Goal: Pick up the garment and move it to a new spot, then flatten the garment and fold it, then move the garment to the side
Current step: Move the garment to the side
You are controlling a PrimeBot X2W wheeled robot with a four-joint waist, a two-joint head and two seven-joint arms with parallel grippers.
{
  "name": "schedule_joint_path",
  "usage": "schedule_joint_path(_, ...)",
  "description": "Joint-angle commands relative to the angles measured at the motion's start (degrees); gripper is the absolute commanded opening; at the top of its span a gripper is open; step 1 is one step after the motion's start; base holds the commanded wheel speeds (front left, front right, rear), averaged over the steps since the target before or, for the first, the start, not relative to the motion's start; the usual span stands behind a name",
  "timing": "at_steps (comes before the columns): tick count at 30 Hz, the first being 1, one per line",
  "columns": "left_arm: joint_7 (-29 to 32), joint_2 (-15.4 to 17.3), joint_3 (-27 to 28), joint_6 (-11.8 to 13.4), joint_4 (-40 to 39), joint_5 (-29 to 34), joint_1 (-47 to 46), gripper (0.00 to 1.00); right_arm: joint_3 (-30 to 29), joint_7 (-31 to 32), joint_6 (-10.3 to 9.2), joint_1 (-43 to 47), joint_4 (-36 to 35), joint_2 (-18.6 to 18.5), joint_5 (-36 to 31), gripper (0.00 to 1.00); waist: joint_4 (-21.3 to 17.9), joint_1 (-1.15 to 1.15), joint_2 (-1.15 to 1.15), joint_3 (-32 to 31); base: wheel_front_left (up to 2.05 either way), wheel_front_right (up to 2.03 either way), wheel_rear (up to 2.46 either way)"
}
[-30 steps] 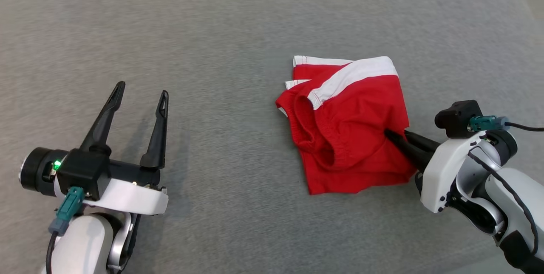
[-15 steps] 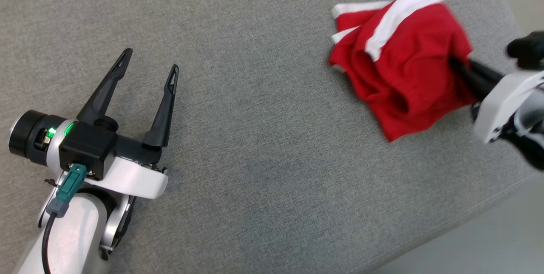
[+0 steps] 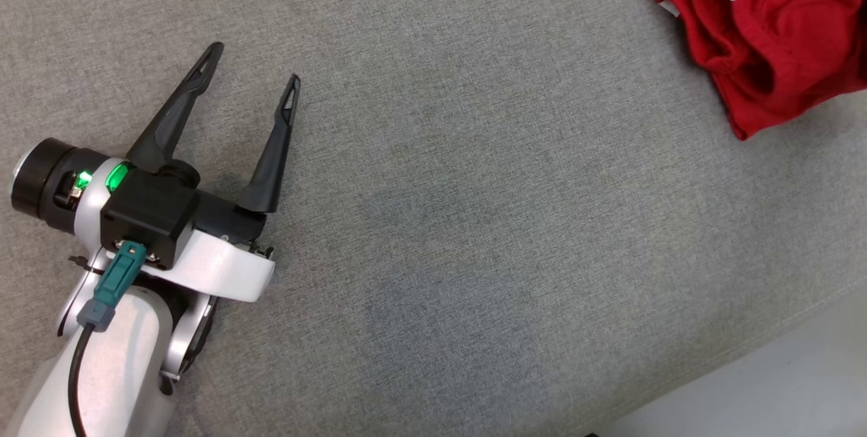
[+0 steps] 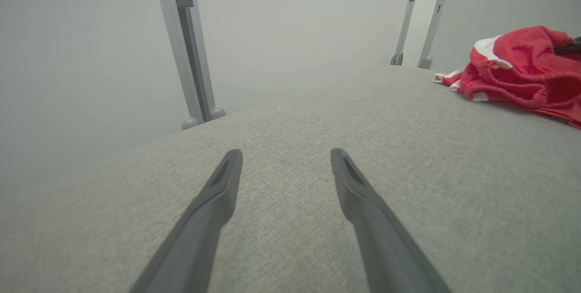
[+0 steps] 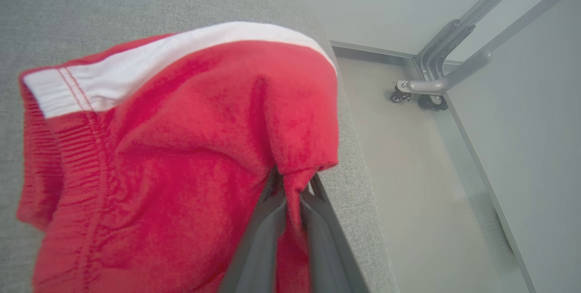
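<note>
Draping over the right gripper (image 5: 292, 186), the garment (image 5: 181, 138) hides its fingertips.

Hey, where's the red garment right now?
The red garment is at the head view's top right, near the right edge of the grey surface, far from the open left gripper. The right gripper pinches a fold of it.

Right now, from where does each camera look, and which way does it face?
Head view: on the head, facing down at the grey surface; open left gripper lower left, garment top right.
Left wrist view: on the left wrist, facing low along its open fingers across the surface.
Right wrist view: on the right wrist, facing along its fingers, shut on the garment.
Shared: all three show the garment.
</note>
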Motion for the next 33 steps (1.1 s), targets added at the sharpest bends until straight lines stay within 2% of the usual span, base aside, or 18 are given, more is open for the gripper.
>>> schedule_joint_path(1,-0.2,0.1,-0.1,-0.2,0.1,0.1,-0.9,1.0,-0.1,-1.2,-0.02,-1.0,0.9,0.0,0.3,1.0,0.1,0.0,0.0,0.1,0.0,0.0,0.0)
schedule_joint_path(8,-2.4,-1.4,-0.4,0.3,2.5,-1.3,-0.3,1.0,-0.2,-4.4,-0.02,0.4,9.2,1.4,2.4,1.0,1.4,0.0,0.0,-3.0,0.0,0.0,0.0)
schedule_joint_path(14,-5.1,-3.2,0.2,1.7,4.9,-3.2,2.0,1.0,-3.8,-8.7,-0.02,3.9,8.3,2.0,2.7,1.0,2.9,0.0,0.0,-8.2,0.0,0.0,0.0)
schedule_joint_path(17,-6.4,-3.8,0.9,2.5,5.9,-4.2,3.6,1.0,-11.2,-9.0,-0.02,5.3,5.1,2.3,0.1,1.0,3.8,0.0,0.0,-10.5,0.0,0.0,0.0)
schedule_joint_path(22,-8.2,-5.2,1.9,3.9,7.1,-6.2,6.3,1.0,-28.2,-8.8,-0.02,13.9,-2.7,5.8,-10.3,1.0,6.5,0.0,0.0,-14.5,0.0,0.0,0.0)
schedule_joint_path(27,-9.8,-6.0,2.8,5.0,8.2,-7.2,8.6,1.0,-43.6,-8.8,-0.02,24.9,-14.2,13.1,-23.0,1.0,9.9,0.0,0.0,-17.8,0.0,0.0,0.0)
schedule_joint_path(28,-9.8,-6.0,2.8,5.0,8.2,-7.2,8.6,1.0,-43.6,-8.8,-0.02,24.9,-14.2,13.1,-23.0,1.0,9.9,0.0,0.0,-17.8,0.0,0.0,0.0)
schedule_joint_path(33,-10.8,-6.8,3.8,6.5,9.1,-8.1,10.9,1.0,-50.3,-8.9,-0.02,34.5,-25.6,21.3,-32.8,1.0,13.7,0.0,0.0,-21.0,0.0,0.0,0.0)
